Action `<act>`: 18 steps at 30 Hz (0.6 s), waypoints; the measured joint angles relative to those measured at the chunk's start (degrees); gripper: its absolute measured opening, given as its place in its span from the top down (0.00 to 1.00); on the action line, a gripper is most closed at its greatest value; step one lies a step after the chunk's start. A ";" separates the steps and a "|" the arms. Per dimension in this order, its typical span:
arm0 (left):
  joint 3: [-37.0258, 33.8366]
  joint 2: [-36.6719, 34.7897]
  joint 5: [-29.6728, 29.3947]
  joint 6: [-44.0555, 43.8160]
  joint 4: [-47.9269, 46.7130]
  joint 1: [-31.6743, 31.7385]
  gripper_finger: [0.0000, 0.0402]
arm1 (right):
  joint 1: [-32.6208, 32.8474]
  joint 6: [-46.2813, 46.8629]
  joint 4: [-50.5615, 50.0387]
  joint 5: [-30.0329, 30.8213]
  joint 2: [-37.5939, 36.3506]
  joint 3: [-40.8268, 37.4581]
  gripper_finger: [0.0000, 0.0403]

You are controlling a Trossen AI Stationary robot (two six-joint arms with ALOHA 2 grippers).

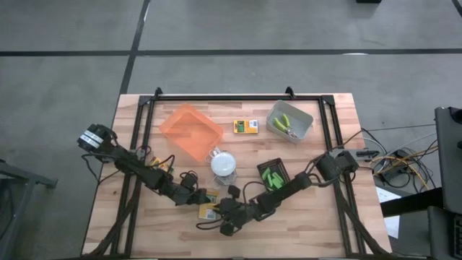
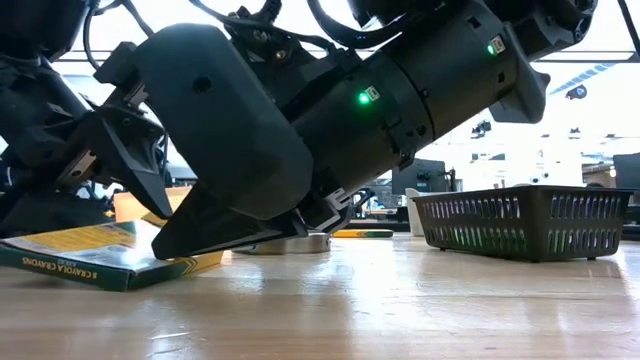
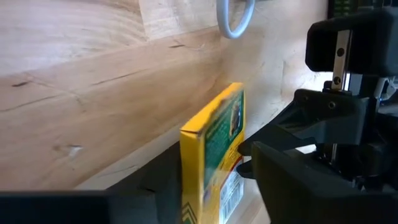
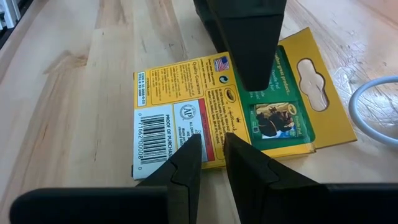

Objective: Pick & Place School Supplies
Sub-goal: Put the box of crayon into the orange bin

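Low view: crayon box (image 2: 90, 258) flat on wooden table (image 2: 400, 300) (bright room behind).

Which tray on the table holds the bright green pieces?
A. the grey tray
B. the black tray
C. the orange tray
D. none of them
B: in the high view the bright green pieces lie inside the black tray, while the orange tray shows only its bare floor and the grey tray holds handled tools.
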 joint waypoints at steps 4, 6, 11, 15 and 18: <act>0.00 0.00 -0.02 -0.43 -0.12 0.00 0.65 | 0.02 0.02 -0.08 0.01 0.00 -0.02 0.83; 0.00 0.00 -0.02 -0.51 -0.16 0.00 0.70 | 0.02 0.02 -0.16 0.01 0.00 -0.02 0.83; 0.00 0.00 -0.01 -0.55 -0.18 0.00 0.80 | 0.02 0.04 -0.25 0.01 0.00 -0.02 0.83; -0.02 0.00 -0.02 -0.55 -0.18 0.00 0.85 | 0.02 0.02 -0.24 0.01 -0.01 -0.02 0.83; -0.02 0.00 0.02 -0.53 -0.18 0.00 0.86 | 0.55 -2.93 0.55 2.25 -0.39 0.02 0.83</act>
